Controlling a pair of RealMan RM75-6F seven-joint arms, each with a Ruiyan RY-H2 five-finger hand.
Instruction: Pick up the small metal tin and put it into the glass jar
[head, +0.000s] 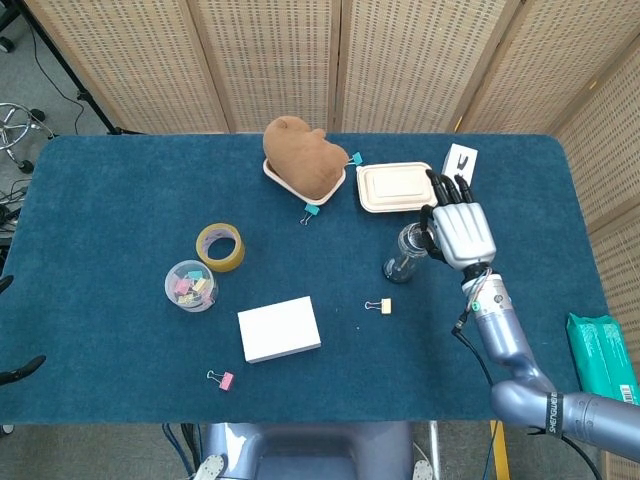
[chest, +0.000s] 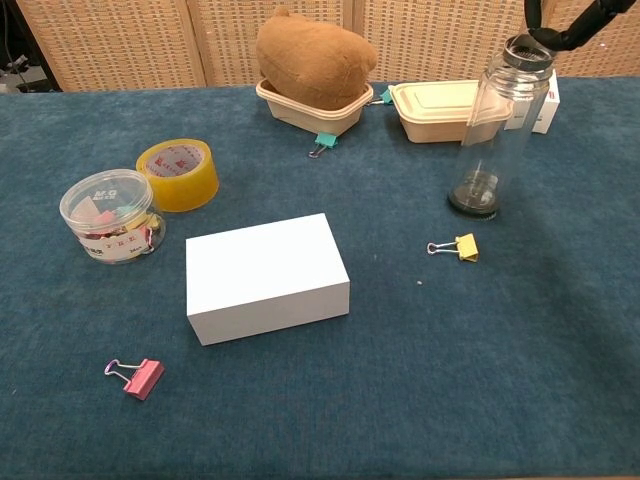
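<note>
The tall clear glass jar (head: 403, 255) (chest: 495, 140) stands upright on the blue table, right of centre. The small round metal tin (chest: 527, 50) sits right at the jar's open mouth, pinched by the dark fingertips (chest: 578, 24) of my right hand. In the head view my right hand (head: 457, 232) hovers just right of the jar top, back facing up, and hides part of the tin. My left hand appears only at the left edge of the head view.
Behind the jar lie a lidded beige container (head: 397, 187) and a small white box (head: 460, 160). A brown plush (head: 297, 157) fills a tray. A tape roll (head: 220, 247), clip tub (head: 190, 285), white box (head: 279, 328) and yellow clip (head: 380, 305) lie nearby.
</note>
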